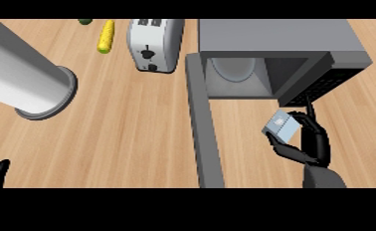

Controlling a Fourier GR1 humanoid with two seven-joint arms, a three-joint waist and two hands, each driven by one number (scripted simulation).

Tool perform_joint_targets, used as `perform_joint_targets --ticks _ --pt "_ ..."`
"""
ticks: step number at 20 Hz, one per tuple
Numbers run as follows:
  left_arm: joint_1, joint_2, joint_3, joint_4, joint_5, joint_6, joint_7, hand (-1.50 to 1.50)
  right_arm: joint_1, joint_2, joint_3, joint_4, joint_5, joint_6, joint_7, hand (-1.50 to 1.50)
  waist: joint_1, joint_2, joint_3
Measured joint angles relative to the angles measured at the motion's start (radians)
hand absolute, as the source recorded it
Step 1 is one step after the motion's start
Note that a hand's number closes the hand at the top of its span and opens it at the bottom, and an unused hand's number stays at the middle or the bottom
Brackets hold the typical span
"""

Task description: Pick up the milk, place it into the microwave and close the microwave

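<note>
no brand name or readable writing shows on any item; the milk (283, 126) carries only a small white patch on its top face, too small to read. the milk is a small grey-white carton, tilted, held in the right hand (308, 143), whose black fingers and thumb curl round its lower and right sides. the carton sits above the wooden counter (132, 125), just in front of the microwave (283, 51), below the right part of its open cavity and near the dark control panel. the microwave door (204, 130) stands fully open, extending toward the lower edge. only a black tip of the left hand (4, 168) shows at the left edge; its finger state cannot be determined. a toaster (155, 44), a corn cob (106, 36) and a grey cylinder (33, 83) lie to the left.
</note>
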Motion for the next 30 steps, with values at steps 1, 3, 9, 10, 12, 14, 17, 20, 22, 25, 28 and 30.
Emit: perform_joint_targets --ticks 1,3,9,10,12,14,17,20,22,25,28,30 --pt "-0.009 -0.001 0.007 0.005 0.001 0.001 0.0 -1.5 -0.007 0.009 0.003 -0.016 -0.003 -0.005 0.009 1.5 -0.001 0.0 0.0" --pt "-0.019 0.002 0.019 0.005 0.013 -0.006 0.011 -1.5 -0.018 0.014 0.007 -0.024 -0.008 0.002 0.011 1.5 0.002 0.0 -0.001" --pt "0.005 -0.003 0.025 0.02 0.015 -0.041 -0.018 -1.5 -0.036 -0.066 -0.001 -0.014 -0.054 0.143 0.047 1.5 0.006 -0.001 -0.002" --pt "0.018 -0.004 -0.003 0.017 -0.004 -0.027 -0.032 -1.5 -0.038 -0.077 -0.001 -0.021 -0.062 0.166 0.057 1.5 0.007 -0.001 -0.002" --pt "0.018 -0.005 -0.021 0.007 -0.008 -0.015 -0.021 -1.5 -0.038 -0.083 0.011 -0.057 -0.07 0.194 0.085 1.5 0.005 -0.002 -0.002" --pt "0.01 -0.001 -0.002 0.005 0.011 -0.017 -0.009 -1.5 -0.028 -0.074 0.027 -0.088 -0.078 0.219 0.099 1.5 0.004 -0.002 -0.002" --pt "-0.015 -0.003 0.004 0.003 0.012 -0.001 0.014 -1.5 0.014 -0.052 0.061 -0.2 -0.093 0.24 0.162 1.5 0.0 -0.003 -0.003" --pt "-0.025 0.001 0.025 0.006 0.034 -0.002 0.026 -1.5 0.037 -0.029 0.093 -0.31 -0.092 0.229 0.222 1.5 -0.001 -0.003 -0.003" --pt "-0.016 0.007 0.051 -0.002 0.065 -0.015 0.035 -1.5 0.057 -0.019 0.115 -0.394 -0.081 0.204 0.275 1.5 0.0 -0.004 -0.003" --pt "-0.01 0.015 0.085 0.016 0.092 -0.045 0.028 -1.5 0.025 -0.006 0.131 -0.444 -0.048 0.143 0.34 1.5 0.003 -0.003 -0.003" --pt "0.001 0.004 0.087 0.016 0.085 -0.059 0.02 -1.5 -0.003 0.006 0.15 -0.495 -0.011 0.082 0.423 1.5 0.005 -0.003 -0.003" --pt "0.008 0.006 0.099 0.005 0.099 -0.07 0.031 -1.5 -0.058 0.016 0.151 -0.471 0.014 0.041 0.46 1.5 0.008 -0.002 -0.003"
